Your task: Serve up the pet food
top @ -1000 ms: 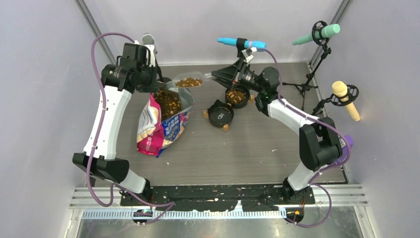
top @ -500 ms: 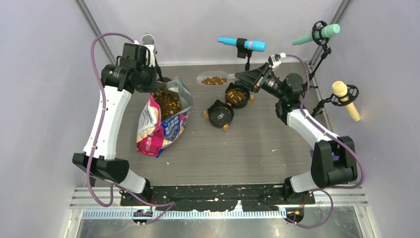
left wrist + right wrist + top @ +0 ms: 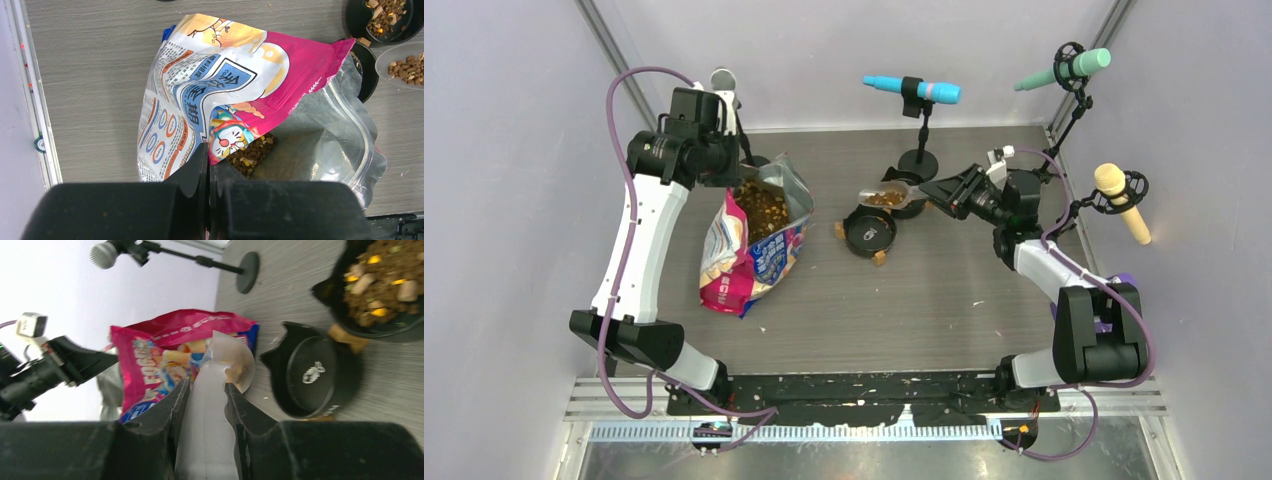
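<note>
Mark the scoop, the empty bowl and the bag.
scoop (image 3: 207, 390), right wrist view, on its translucent handle.
empty bowl (image 3: 870, 234), top external view, on the bare inside floor.
bag (image 3: 220, 80), left wrist view, on the printed front panel.

I work in a small test lab. Plain pale walls (image 3: 514, 200) box in my gray table (image 3: 924, 300), microphones (image 3: 912, 89) on stands sit at its edges, and my arms (image 3: 639, 240) stand on a metal rail (image 3: 1124, 388).
</note>
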